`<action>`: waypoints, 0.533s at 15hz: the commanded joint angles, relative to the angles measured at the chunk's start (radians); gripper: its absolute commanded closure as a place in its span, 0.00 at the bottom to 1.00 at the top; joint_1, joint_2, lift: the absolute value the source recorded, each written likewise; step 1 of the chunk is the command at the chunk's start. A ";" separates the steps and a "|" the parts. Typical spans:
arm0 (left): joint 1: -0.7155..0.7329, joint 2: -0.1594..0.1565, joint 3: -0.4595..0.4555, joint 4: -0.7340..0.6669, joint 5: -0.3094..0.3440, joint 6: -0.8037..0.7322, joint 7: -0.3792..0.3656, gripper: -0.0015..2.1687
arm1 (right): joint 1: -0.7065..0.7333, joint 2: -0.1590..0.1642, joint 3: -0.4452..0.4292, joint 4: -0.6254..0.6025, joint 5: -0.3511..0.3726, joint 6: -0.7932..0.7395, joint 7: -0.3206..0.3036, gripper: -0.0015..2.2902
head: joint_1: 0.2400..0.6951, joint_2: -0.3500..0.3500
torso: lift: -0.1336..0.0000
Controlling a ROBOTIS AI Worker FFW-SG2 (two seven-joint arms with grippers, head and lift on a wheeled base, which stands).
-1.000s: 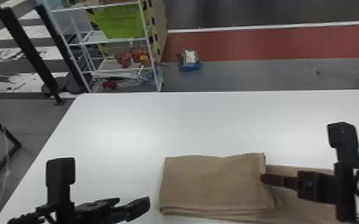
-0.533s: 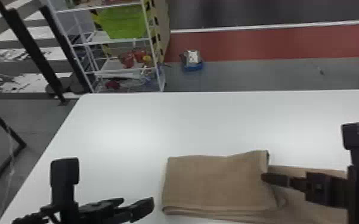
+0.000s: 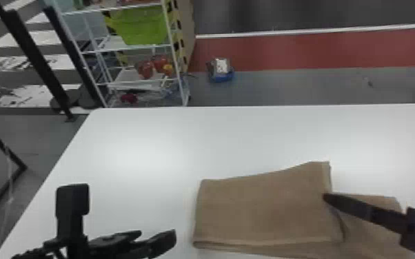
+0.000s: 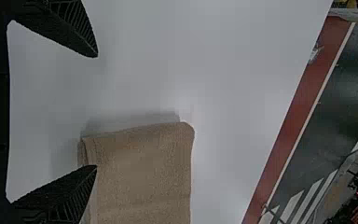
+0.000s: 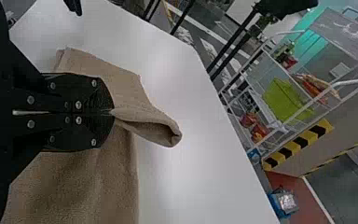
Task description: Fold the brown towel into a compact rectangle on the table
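Note:
The brown towel (image 3: pixel 265 210) lies partly folded on the white table, a doubled section on the left and a flatter part running to the right. At the fold's right edge is my right gripper (image 3: pixel 327 198); in the right wrist view the right gripper (image 5: pixel 112 112) is shut on a pinched, raised bit of the towel (image 5: pixel 144 122). My left gripper (image 3: pixel 158 237) is left of the towel in the head view. In the left wrist view the left gripper (image 4: pixel 97 112) stands open, its fingers wide apart, one tip overlapping the view of the towel's edge (image 4: pixel 142 163).
The white table (image 3: pixel 141 144) extends beyond and left of the towel. Past its far edge stand a wire shelf with a green bin (image 3: pixel 141 26) and a small blue item (image 3: pixel 221 74) on the floor. Black posts rise at the back left.
The towel's far right corner of the folded section stands higher and is pulled up. My right gripper has shifted a little, its finger now angled differently. The left arm looks nearly still.

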State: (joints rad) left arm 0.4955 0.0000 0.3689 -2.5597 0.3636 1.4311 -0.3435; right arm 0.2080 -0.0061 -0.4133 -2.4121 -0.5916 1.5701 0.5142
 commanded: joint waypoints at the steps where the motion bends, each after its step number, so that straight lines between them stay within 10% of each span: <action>1: 0.002 -0.003 -0.010 -0.004 -0.002 0.004 0.000 0.02 | 0.031 0.007 -0.097 0.018 -0.025 0.002 0.027 0.57 | 1.00 0.69 | 0.08; 8: 0.035 -0.003 -0.045 -0.039 -0.006 0.007 0.012 0.02 | 0.033 0.007 -0.133 0.097 0.009 0.002 0.075 0.57 | 1.00 0.52 | 0.08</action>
State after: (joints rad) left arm 0.5234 0.0000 0.3243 -2.5920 0.3575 1.4382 -0.3320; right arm 0.2386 -0.0061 -0.5289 -2.2966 -0.5675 1.5701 0.5883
